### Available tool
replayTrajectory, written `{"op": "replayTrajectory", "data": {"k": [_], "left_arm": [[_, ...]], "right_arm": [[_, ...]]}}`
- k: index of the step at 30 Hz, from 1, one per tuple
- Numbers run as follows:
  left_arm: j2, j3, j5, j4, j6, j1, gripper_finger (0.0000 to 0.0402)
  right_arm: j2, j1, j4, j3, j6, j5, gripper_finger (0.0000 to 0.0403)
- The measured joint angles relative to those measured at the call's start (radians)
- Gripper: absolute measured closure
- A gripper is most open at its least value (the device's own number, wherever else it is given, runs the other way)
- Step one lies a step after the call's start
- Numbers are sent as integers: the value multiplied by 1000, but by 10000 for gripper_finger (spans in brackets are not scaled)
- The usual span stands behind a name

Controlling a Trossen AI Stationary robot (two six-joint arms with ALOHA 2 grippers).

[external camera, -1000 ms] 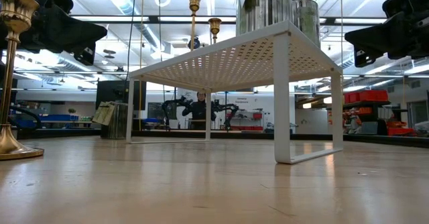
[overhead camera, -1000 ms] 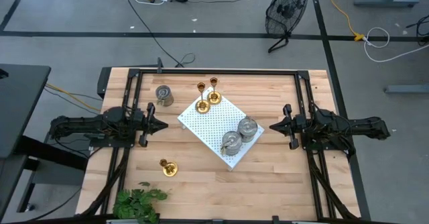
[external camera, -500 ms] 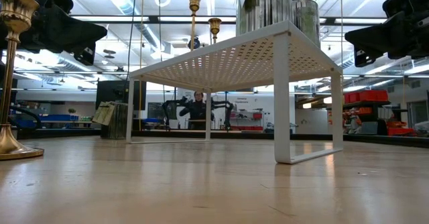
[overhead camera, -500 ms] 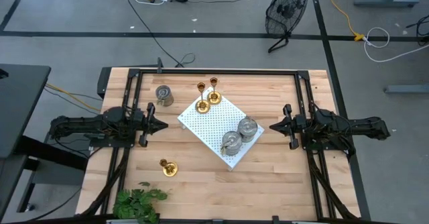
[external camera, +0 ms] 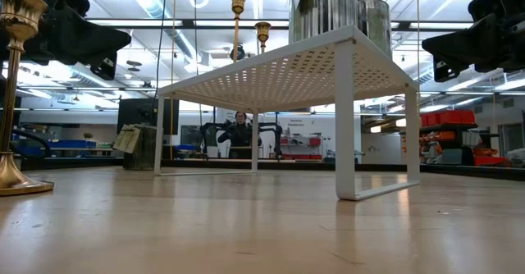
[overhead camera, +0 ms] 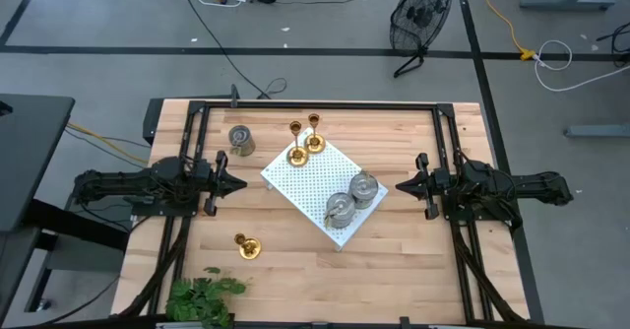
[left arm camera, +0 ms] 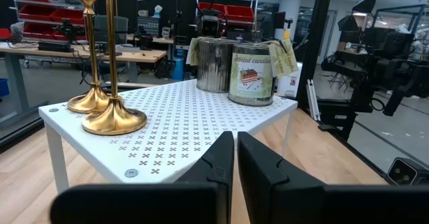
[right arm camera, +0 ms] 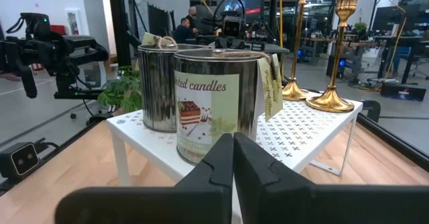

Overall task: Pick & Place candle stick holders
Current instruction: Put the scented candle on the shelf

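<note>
From above, the wooden surface point(overhead camera: 394, 250) carries a white perforated board point(overhead camera: 313, 183) set at an angle near its middle. Two brass candle stick holders point(overhead camera: 303, 149) stand at the board's far corner, and two silver-grey tins point(overhead camera: 351, 199) sit side by side toward its near right edge. A third silver-grey tin point(overhead camera: 240, 140) stands on the wood just left of the board, and a third brass holder point(overhead camera: 246, 246) stands on the wood nearer the front, close to a green plant point(overhead camera: 202, 297). The left end effector point(overhead camera: 239, 183) waits left of the board and the right end effector point(overhead camera: 400, 186) waits right of it, both clenched on nothing and well apart from every holder.

At table height, the board stands on thin legs, with two tins and two brass stems rising from its top. One brass holder point(external camera: 16, 93) stands at the left edge on the wood. A person point(external camera: 239, 129) shows far behind, too small to tell more.

Through the left wrist view, closed fingers point(left arm camera: 221, 163) point at the board, with brass bases to one side and tins beyond.

Through the right wrist view, closed fingers point(right arm camera: 228, 160) face a labelled tin point(right arm camera: 216, 103), probably the nearer of the pair.
</note>
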Motion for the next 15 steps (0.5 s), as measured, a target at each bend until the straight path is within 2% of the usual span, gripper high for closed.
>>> {"op": "replayTrajectory", "data": {"k": [15], "left_arm": [[0,0,0,8,12,0,376]], "right_arm": [[0,0,0,0,-1,0,387]]}}
